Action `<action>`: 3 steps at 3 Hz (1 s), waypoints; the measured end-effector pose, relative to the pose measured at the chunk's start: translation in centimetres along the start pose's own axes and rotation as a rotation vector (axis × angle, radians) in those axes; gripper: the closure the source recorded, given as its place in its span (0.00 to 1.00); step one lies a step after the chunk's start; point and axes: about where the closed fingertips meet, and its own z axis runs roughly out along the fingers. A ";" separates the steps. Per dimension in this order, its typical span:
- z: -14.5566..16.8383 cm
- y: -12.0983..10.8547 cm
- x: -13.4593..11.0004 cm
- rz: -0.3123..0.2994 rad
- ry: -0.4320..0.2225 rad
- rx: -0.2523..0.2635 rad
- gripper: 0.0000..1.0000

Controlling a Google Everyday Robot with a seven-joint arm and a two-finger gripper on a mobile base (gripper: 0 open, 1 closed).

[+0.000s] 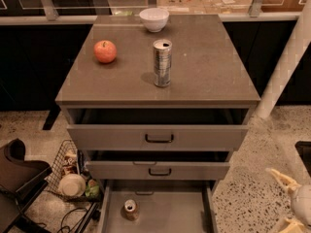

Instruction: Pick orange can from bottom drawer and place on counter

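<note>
The orange can [130,209] stands upright on the floor of the open bottom drawer [170,212], near its left side. The counter [204,67] is the grey-brown top of the cabinet. My gripper [282,201] shows at the lower right edge of the camera view, over the speckled floor, to the right of the bottom drawer and well apart from the can. Its pale fingers [281,176] stand spread with nothing between them.
On the counter stand a taller silver can [162,62], a red apple [105,51] and a white bowl [154,19]. The two upper drawers [158,138] are partly pulled out. A wire basket [73,176] and a dark chair [19,178] sit left of the cabinet. A white post [284,72] stands right.
</note>
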 end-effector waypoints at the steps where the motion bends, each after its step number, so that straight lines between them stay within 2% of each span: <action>1: 3.9 0.4 4.0 0.011 -0.034 -0.020 0.00; 2: 9.6 1.9 8.8 0.022 -0.096 -0.047 0.00; 3: 9.6 1.9 8.8 0.022 -0.096 -0.047 0.00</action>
